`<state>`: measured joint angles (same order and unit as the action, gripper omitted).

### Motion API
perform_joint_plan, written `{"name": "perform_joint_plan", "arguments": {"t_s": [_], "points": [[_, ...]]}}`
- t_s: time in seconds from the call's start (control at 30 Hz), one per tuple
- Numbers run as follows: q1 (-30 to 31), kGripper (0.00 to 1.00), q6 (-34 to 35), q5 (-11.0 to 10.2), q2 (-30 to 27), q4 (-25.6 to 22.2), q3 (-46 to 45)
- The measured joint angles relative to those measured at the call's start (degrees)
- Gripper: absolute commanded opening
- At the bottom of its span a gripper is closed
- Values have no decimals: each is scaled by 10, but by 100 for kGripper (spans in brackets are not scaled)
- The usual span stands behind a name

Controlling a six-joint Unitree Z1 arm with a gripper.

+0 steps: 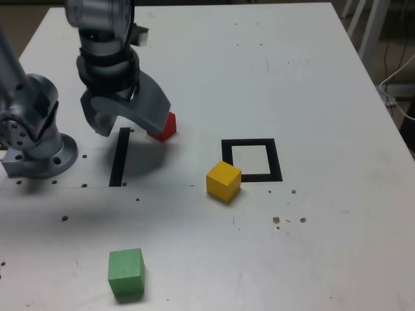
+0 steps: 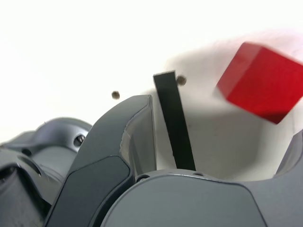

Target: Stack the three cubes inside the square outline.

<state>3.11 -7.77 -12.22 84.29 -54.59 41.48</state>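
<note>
Three cubes await stacking: with the fingers [image 1: 133,123] spread wide and empty at upper left of the exterior view, centre them over the nearby red cube [image 1: 163,127], squared to its faces, before lowering; yellow [image 1: 224,181] sits near centre, green [image 1: 126,272] lower left.

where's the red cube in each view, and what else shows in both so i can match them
Exterior view: the red cube is left of centre, a little above mid-height, partly hidden behind the gripper.
Wrist view: the red cube is at, whole sides showing, cut off slightly by the picture's edge.
Shared landmark: the straight black strip, beside the cube in both views; in the wrist view at.
</note>
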Motion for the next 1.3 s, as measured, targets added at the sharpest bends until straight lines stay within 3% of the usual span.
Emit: {"name": "perform_joint_plan", "arguments": {"t_s": [0.6,0.93,1.3], "points": [[-34,97,-178,-12,26,-32,54],[-47,97,-236,-14,48,-37,77],[-70,93,-266,-17,109,-36,112]]}}
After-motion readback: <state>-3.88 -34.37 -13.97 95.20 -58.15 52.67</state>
